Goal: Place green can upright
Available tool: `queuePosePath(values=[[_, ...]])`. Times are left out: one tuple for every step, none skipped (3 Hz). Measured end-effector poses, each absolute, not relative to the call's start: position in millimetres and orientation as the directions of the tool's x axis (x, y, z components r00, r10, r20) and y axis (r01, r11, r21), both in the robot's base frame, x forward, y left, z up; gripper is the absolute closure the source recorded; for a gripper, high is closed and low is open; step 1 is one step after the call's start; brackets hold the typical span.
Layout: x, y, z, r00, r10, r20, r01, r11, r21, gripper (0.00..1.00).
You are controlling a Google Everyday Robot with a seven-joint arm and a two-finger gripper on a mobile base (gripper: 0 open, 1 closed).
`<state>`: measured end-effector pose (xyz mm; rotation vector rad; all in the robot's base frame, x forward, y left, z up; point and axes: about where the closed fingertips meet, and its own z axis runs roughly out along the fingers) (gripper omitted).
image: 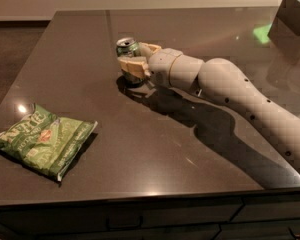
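Observation:
The green can (pixel 126 47) stands upright on the dark table (pixel 140 149), its silver top facing up, in the middle-left of the camera view. My gripper (pixel 134 60) reaches in from the right on a long white arm. Its tan fingers (pixel 133 67) sit on either side of the can's body and are opening. The can's lower part is hidden behind the near finger.
A flat green chip bag (pixel 42 139) lies near the table's front left edge. A dark box (pixel 290 21) stands at the back right corner. The table's front edge runs along the bottom of the view.

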<state>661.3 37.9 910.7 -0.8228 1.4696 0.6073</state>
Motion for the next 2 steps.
queuePosePath(values=[[660.5, 35.2, 906.1, 0.039, -0.114, -0.993, -0.801, 0.591, -0.099, 0.00], [660.5, 35.3, 906.1, 0.039, -0.114, -0.993, -0.801, 0.590, -0.099, 0.00]])
